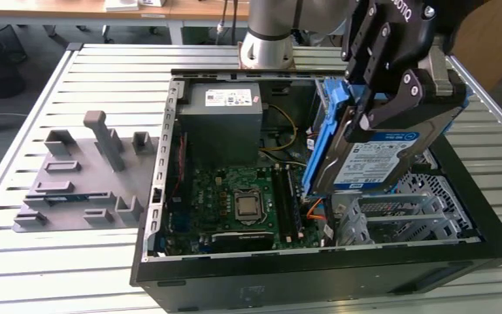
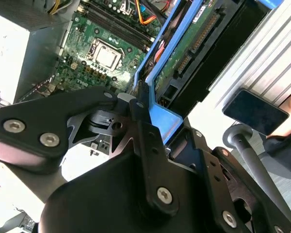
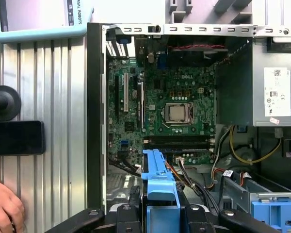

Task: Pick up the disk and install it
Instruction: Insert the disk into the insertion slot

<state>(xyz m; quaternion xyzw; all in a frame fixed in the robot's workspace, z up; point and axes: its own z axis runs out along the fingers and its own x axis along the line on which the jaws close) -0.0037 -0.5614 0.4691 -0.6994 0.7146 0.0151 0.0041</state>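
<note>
In the exterior view we are looking down at a slant, from fairly near, into the open black metal computer case (image 1: 321, 278). In the first wrist view we are facing almost straight down into it; in the second wrist view we are peering closely past the black gripper (image 2: 157, 116). All three are sharing the green motherboard (image 1: 233, 196) and the blue-framed silver rectangular disk (image 1: 382, 154).

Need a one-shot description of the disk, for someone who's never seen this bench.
Find the open black computer case on the slatted table. Over its drive cage, at the exterior view's right, the claw grips the disk. It is silver with a white-and-blue label and a blue bracket, unlike the grey power supply with its white sticker.
</note>
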